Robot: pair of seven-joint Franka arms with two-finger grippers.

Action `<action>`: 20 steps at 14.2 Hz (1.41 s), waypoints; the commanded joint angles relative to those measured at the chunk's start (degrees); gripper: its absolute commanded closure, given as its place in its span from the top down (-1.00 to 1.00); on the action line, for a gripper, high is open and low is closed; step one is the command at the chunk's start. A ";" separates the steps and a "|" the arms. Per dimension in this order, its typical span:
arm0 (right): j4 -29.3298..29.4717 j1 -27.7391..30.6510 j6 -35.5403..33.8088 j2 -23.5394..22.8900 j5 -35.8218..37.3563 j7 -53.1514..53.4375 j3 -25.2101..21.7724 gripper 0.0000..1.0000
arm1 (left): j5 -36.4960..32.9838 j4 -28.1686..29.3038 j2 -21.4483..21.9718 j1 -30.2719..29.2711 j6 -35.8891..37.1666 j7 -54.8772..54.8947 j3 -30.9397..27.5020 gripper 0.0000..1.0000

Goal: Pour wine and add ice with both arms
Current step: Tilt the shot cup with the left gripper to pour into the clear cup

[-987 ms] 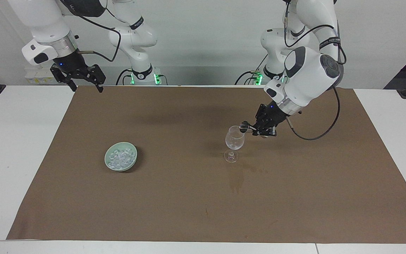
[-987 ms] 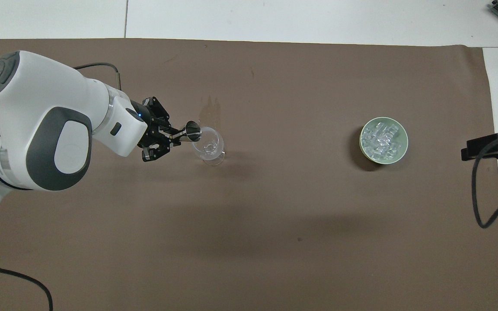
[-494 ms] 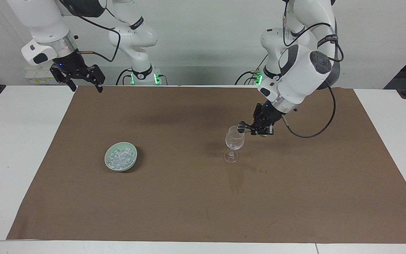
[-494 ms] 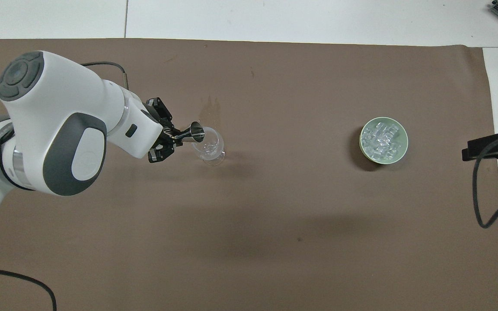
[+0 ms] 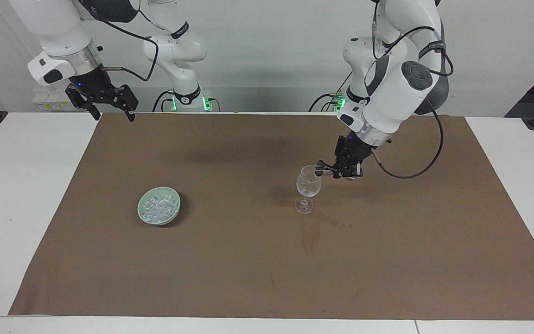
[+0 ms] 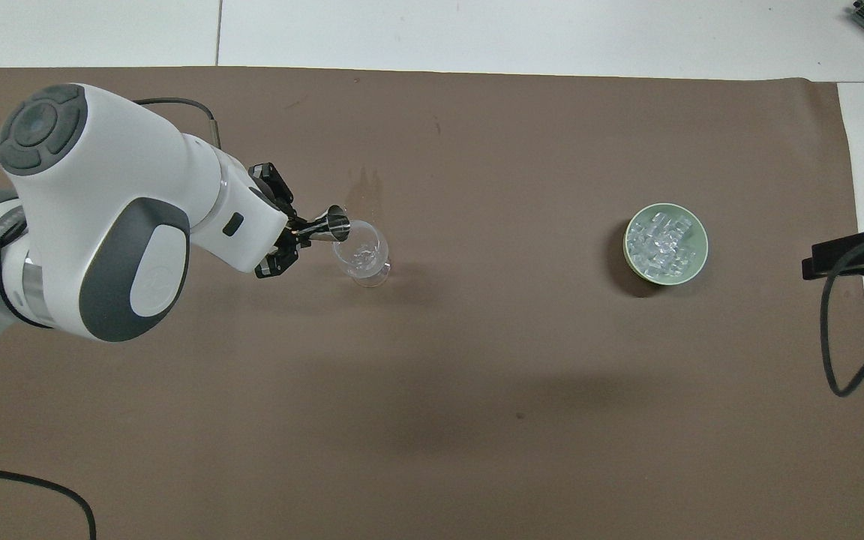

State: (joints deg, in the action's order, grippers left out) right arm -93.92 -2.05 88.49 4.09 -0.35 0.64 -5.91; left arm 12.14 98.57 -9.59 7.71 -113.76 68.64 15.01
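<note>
Nearest the robots' edge of the brown mat [image 5: 248, 278], at the corner by the right arm's base, the right gripper [image 5: 104, 103] hangs in the air over the mat's corner, waiting, its fingers spread wide and holding nothing. It sits where it did a second ago.

Farther out, toward the left arm's end of the mat, the left gripper [image 5: 346, 170] is clamped on a small metal jigger [image 6: 333, 224], held tipped sideways with its mouth over the rim of the stemmed wine glass [image 5: 308, 185]. Over the last second the left arm has barely moved, so the jigger is tilted much as before. That suggests the pour is at or near its end; whether any liquid is still running cannot be made out from either view, though something pale shows in the bottom of the bowl of the glass. The glass stands upright on the mat and has not shifted.

Just past the glass's foot, toward the mat's outer edge, a darker stain [image 5: 314, 232] marks the mat.

About as far out as the glass, but toward the right arm's end, the green bowl [image 5: 143, 214] holds the ice [image 5: 157, 207], a heap of clear chunks, untouched. With the wine nearly done, the ice step is likely next, and the idle right gripper seems best placed for it.
</note>
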 commanded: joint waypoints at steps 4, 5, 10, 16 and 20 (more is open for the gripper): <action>-1.53 0.56 0.19 1.44 -1.14 0.68 0.11 1.00 | -5.11 -1.01 -0.07 2.48 0.73 -3.59 -1.04 -1.00; -1.53 0.56 0.11 1.44 -1.14 0.77 0.11 1.00 | -5.63 -1.01 -0.07 2.92 1.08 -3.68 -1.04 -1.00; -1.44 0.56 1.33 1.27 -0.97 0.77 -0.07 1.00 | -8.89 -1.10 0.01 4.15 2.40 -6.40 -1.04 -1.00; -1.35 0.65 1.60 1.18 -0.97 0.77 -0.33 1.00 | -12.14 -3.39 -0.25 4.59 5.92 -9.74 -0.86 -1.00; -1.44 0.56 1.60 1.18 -0.97 0.77 -0.42 1.00 | -13.63 -3.47 -0.25 5.38 7.23 -13.17 -1.04 -1.00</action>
State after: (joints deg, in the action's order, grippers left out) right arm -93.92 -2.04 88.92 4.10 -0.35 0.66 -6.50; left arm 0.85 96.49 -9.60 11.24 -108.66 58.24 15.02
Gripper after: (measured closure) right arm 0.000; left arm 0.780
